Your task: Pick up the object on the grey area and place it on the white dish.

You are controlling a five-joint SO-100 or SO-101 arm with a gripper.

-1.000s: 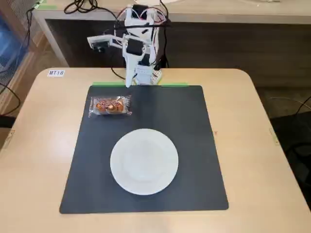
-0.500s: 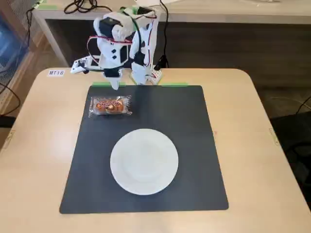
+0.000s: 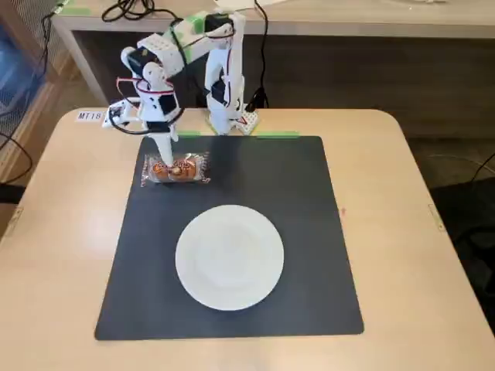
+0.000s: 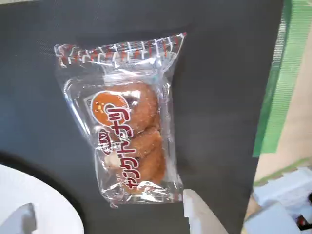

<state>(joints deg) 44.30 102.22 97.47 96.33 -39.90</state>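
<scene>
A clear packet of small brown doughnuts point(image 3: 176, 169) lies flat on the dark grey mat point(image 3: 302, 232), near its back left corner. The white dish point(image 3: 229, 256) sits empty in the middle of the mat, in front of the packet. My gripper point(image 3: 165, 157) hangs just above the packet's back edge, pointing down. In the wrist view the packet point(image 4: 127, 131) fills the centre, and my gripper point(image 4: 107, 219) is open, with one fingertip point(image 4: 195, 214) at the packet's lower end and the other at the bottom left. The dish's rim point(image 4: 48, 204) shows at the bottom left.
The arm's base point(image 3: 227, 108) stands at the back edge of the mat beside green tape strips point(image 3: 276, 134). The tape also shows in the wrist view point(image 4: 278, 97). A label point(image 3: 89, 116) is stuck at the table's back left. Cables hang behind the table.
</scene>
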